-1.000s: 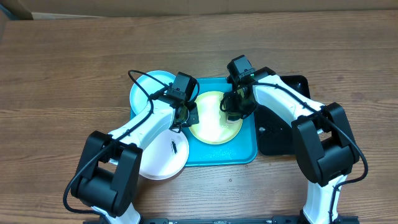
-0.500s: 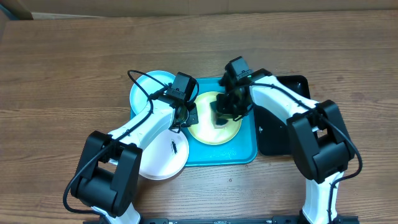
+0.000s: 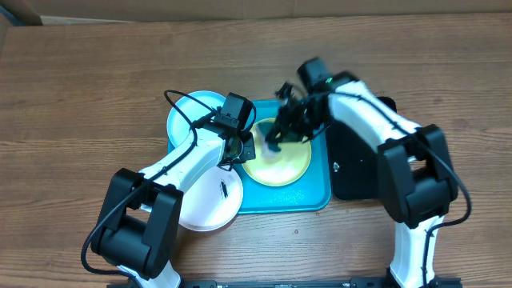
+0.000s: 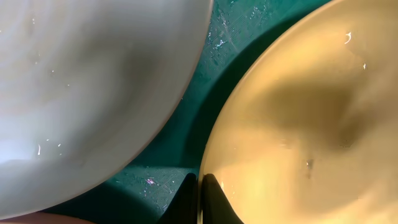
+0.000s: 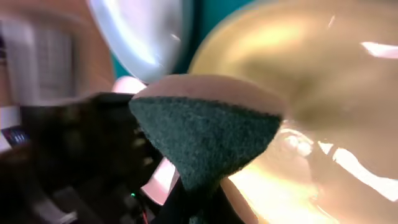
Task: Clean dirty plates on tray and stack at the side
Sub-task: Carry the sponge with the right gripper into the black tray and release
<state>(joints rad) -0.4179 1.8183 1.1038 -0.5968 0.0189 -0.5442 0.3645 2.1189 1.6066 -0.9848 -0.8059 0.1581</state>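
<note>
The step in hand appeared to be scrubbing the yellow-green plate (image 3: 282,166), which lay inside the turquoise tray (image 3: 308,196). The left hand (image 4: 200,190) was pinched nearly shut on that plate's left rim, steadying it. The right hand (image 5: 198,208) was closed on a sponge (image 5: 205,134), dark green scouring face outward and pale backing behind, held over the far left part of the plate. The blurred wrist view did not show whether the pad was touching. To do this well, the pad would probably need to lie flat on the plate and press lightly. Short overlapping strokes should run across the bowl of the plate, working toward the rim and away from the pinching fingers. The left grip should stay firm so the slick, wet-looking plastic did not spin or skid on the tray. Too much downward force near the free edge could tip the plate against that pinch. The pale blue plate (image 3: 188,120) sat at the tray's left edge, just beside the yellow-green one. The white plate (image 3: 204,206), with a dark smear, rested on the tray's near left corner. A black tray (image 3: 360,172) lay on the right. No brand, label or legible writing showed; a tiny pale mark on the black tray was too small to read.
</note>
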